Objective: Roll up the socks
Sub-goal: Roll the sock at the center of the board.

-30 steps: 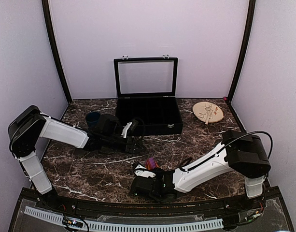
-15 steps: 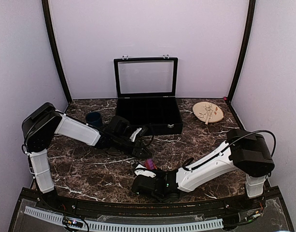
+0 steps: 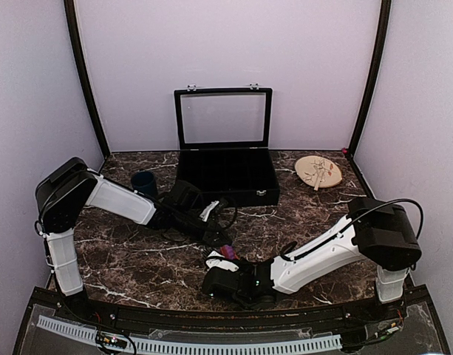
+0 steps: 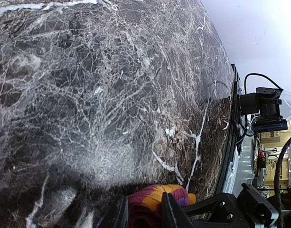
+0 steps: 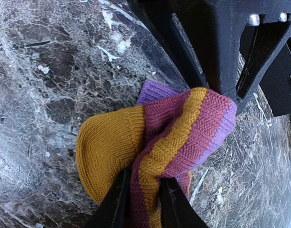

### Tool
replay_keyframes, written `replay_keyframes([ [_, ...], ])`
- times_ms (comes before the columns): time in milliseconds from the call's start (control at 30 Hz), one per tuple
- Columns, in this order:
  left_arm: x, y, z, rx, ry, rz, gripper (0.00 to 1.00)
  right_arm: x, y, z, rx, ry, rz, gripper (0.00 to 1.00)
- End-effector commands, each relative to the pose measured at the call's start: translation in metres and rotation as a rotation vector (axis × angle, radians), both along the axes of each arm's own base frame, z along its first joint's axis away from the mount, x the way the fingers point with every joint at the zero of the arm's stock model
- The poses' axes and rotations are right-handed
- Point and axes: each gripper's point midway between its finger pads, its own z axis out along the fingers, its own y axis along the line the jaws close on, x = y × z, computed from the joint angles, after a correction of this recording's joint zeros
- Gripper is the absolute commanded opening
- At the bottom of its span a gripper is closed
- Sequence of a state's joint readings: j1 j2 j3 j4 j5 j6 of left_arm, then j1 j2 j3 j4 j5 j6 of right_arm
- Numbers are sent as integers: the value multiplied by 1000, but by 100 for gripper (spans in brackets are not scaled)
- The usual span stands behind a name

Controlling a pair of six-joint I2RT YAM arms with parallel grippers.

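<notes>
A bunched maroon sock [image 5: 183,128] with purple bands and an orange toe lies near the front middle of the marble table [image 3: 137,259]; in the top view only a small patch of the sock [image 3: 228,252] shows between the two grippers. My right gripper [image 5: 143,204] pinches a fold of it between its black fingers [image 5: 116,204]. My left gripper [image 4: 144,213] comes from the opposite side, and its fingers [image 4: 171,211] are still part open at the sock's [image 4: 150,197] other end. From above, the left gripper [image 3: 222,238] sits just behind the right gripper [image 3: 215,262].
An open black case [image 3: 226,177] stands at the back middle, with a dark blue cup [image 3: 142,181] to its left and a round wooden plate [image 3: 318,171] at the back right. The table's front edge [image 4: 230,142] runs close to the sock.
My left arm moved a little down and toward the front middle, and its jaws narrowed onto the sock. The right gripper stayed on the sock, barely shifting.
</notes>
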State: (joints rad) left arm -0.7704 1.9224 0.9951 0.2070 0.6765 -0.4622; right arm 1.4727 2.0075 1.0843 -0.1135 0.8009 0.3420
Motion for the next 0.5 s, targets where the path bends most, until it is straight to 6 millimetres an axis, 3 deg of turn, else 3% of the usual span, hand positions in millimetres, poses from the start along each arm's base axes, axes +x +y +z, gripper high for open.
replay_keyframes([
  [0, -13, 1, 4, 3, 13, -35, 23, -41, -32, -67, -171, 238, 72, 22],
  [233, -23, 3, 7, -17, 33, -44, 18, -37, -37, -66, -154, 253, 49, 24],
  [467, -29, 8, 15, -24, 20, -39, 29, -36, -41, -67, -146, 266, 36, 25],
])
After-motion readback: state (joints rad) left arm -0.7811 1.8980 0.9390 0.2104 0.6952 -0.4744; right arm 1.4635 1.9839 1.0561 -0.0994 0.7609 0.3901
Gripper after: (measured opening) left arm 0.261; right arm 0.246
